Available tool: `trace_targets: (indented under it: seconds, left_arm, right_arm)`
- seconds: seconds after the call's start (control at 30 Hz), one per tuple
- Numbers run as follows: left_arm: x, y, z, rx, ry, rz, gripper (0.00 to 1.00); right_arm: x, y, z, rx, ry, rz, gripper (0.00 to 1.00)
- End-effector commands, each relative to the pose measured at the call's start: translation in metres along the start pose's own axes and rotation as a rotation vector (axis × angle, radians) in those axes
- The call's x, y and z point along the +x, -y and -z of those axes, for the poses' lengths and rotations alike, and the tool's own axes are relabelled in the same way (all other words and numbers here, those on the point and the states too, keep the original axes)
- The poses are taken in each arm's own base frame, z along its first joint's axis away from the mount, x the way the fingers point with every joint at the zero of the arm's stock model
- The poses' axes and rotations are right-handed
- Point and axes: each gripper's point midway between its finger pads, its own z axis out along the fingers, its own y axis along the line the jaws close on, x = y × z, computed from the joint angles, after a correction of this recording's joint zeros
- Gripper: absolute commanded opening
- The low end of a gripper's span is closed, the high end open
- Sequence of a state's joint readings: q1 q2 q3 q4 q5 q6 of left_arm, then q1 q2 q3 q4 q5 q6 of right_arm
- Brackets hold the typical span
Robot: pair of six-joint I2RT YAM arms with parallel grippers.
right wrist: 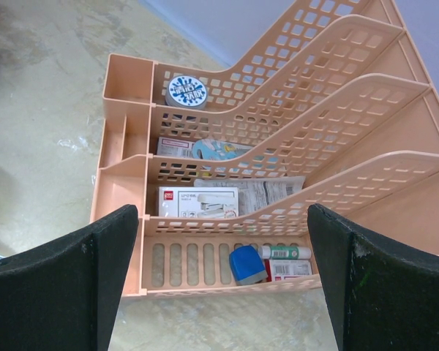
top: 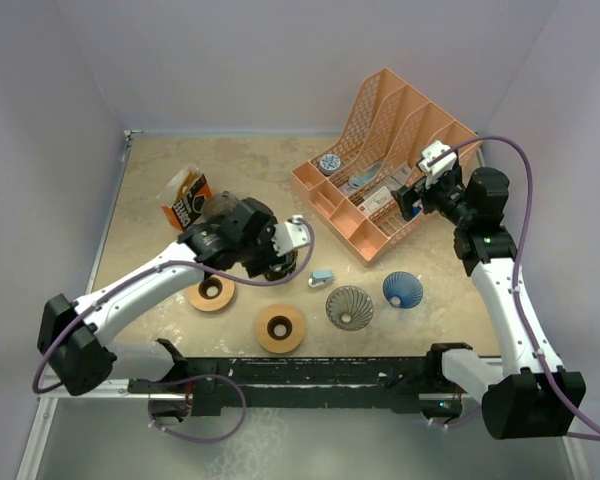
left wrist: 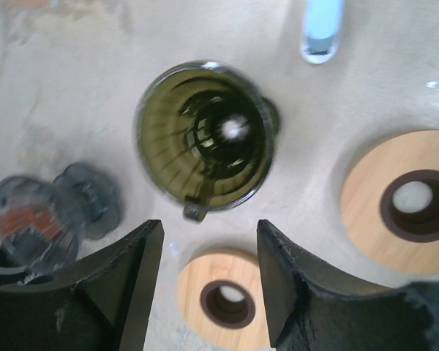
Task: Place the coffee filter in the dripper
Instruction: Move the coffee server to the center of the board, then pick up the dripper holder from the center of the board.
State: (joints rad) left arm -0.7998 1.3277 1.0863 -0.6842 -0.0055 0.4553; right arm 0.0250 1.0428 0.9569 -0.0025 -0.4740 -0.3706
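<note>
Two robot arms reach over a table (top: 230,160). The left gripper (left wrist: 211,228) points down at a slant, its jaws partly apart with nothing between them. Through the gap a wooden ring (left wrist: 223,296) shows on the table. Just beyond the fingertips stands a dark dripper (left wrist: 205,135), upright with its mouth facing up. Its ribs and bottom hole are visible, and there is no paper inside. The right gripper (right wrist: 221,219) hangs wide open and empty over a peach rack (right wrist: 278,110) at the far right.

No filter can be picked out for certain. An orange bag (top: 185,197) stands at the far left of the table and may hold the filters, but what sits in its top is too small to tell. The rack's slots show only boxes and small oddments.

If the bag is the source, it lies to the left of the left gripper and farther from the arm bases. It is near that gripper and well apart from the right one, so the left arm looks the nearer. The dark dripper's axis is vertical, so a filter would probably have to come down point first from directly above.

A clear dripper (top: 349,307) and a blue dripper (top: 402,289) sit between the arms toward the right, with no paper visible in either.
</note>
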Motion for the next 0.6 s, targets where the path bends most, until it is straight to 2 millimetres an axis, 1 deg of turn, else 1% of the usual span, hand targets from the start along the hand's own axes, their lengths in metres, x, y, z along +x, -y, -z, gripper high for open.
trace_targets:
  seconds: [0.0,0.07,0.13,0.23,0.3,0.4,0.57]
  left_arm:
    - [0.016,-0.04,0.034,-0.146,0.03,0.137,0.54]
    - [0.027,-0.053,0.047,-0.195,0.038,0.194,0.58]
    - [0.036,-0.061,0.06,-0.246,0.053,0.239,0.63]
    - [0.051,-0.064,0.073,-0.297,0.046,0.288,0.7]
    - [0.064,-0.063,0.077,-0.314,0.018,0.312,0.72]
    - [0.087,-0.061,0.079,-0.319,-0.048,0.352,0.73]
    - [0.136,-0.053,0.065,-0.287,-0.187,0.399,0.74]
  right_arm:
    - [-0.016,0.004,0.005,0.01,0.048,0.031,1.0]
    - [-0.017,0.004,0.005,0.008,0.051,0.032,1.0]
    - [-0.018,0.003,0.005,0.003,0.056,0.033,1.0]
    - [-0.02,0.002,0.003,-0.012,0.057,0.035,1.0]
    - [-0.025,0.002,0.002,-0.033,0.062,0.043,1.0]
    - [-0.027,0.0,-0.003,-0.063,0.063,0.056,1.0]
    - [-0.029,-0.002,-0.011,-0.101,0.086,0.097,1.0]
